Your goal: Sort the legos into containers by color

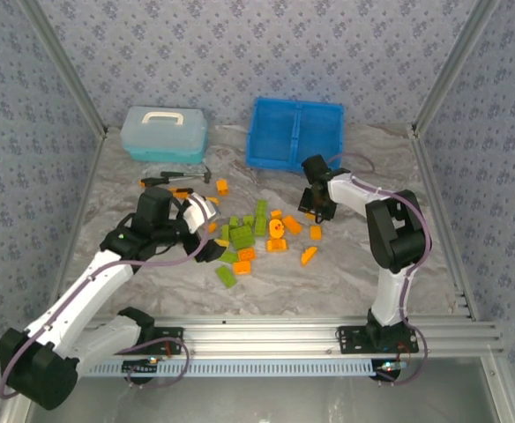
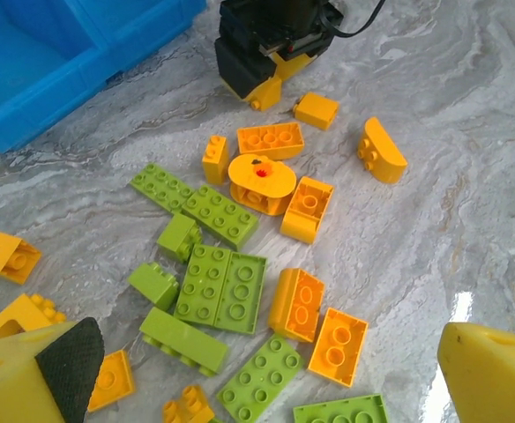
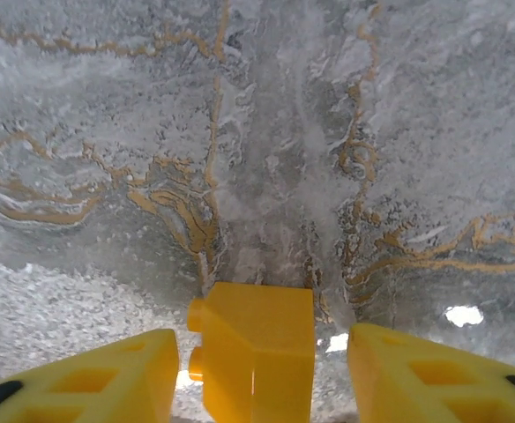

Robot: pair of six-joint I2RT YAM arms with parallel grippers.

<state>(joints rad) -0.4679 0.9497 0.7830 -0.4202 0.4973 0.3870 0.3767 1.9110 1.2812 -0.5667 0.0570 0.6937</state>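
Lime green and orange legos [image 1: 257,233] lie scattered mid-table. The bright blue two-compartment tray [image 1: 266,161] stands at the back, its corner [image 2: 28,62] at the upper left of the left wrist view. My right gripper [image 1: 316,210] is down at the table on the pile's right side. It is open, its fingers [image 3: 108,379] on either side of an orange brick [image 3: 257,352] with a gap on each side. My left gripper [image 1: 208,233] hovers open above the pile's left side. Below it lie a green plate pair [image 2: 220,286] and orange bricks [image 2: 297,304].
A pale blue lidded box with a white handle [image 1: 165,132] sits at the back left. A black-handled hammer [image 1: 182,177] lies in front of it. Patterned walls and metal rails enclose the marbled table [image 1: 346,282].
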